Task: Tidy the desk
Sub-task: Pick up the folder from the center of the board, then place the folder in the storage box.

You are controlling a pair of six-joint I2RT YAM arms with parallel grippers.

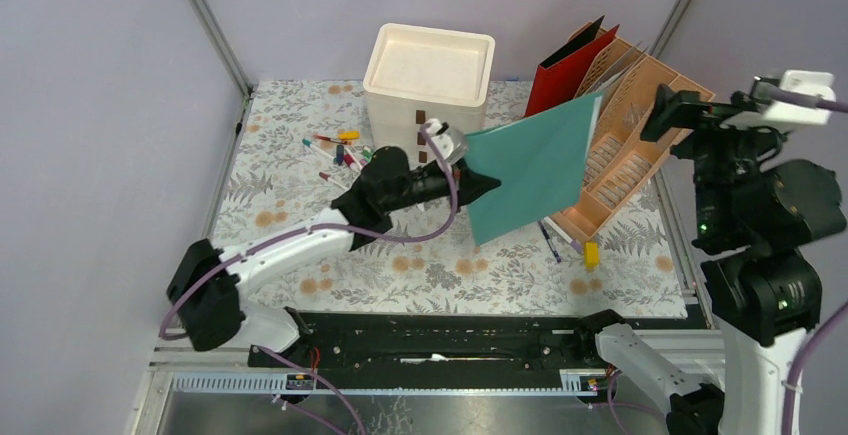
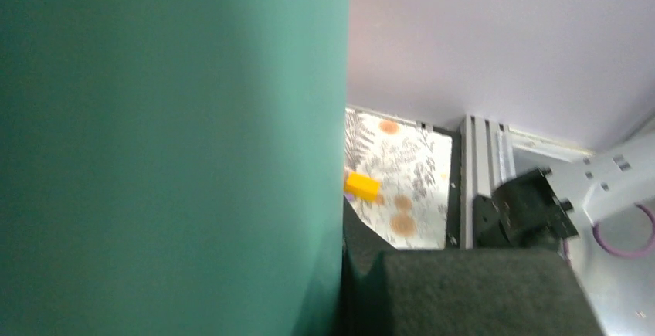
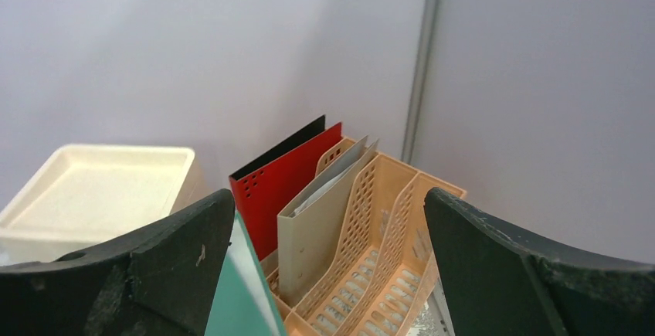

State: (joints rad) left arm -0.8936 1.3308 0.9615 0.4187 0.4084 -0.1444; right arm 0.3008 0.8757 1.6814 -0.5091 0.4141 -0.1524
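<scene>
Left gripper (image 1: 468,177) pinched teal folder (image 1: 530,165); right gripper (image 3: 328,228) was wide, empty. Folder could snag rack (image 1: 625,160) at 3 o'clock and slip.

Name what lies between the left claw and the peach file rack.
The teal folder, gripped by the left claw, fills that stretch, and its far edge overlaps the file rack in the top external view.

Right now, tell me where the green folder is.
Top view, centre-right: the green folder hangs in the left gripper, between the white box and the file rack.
</scene>
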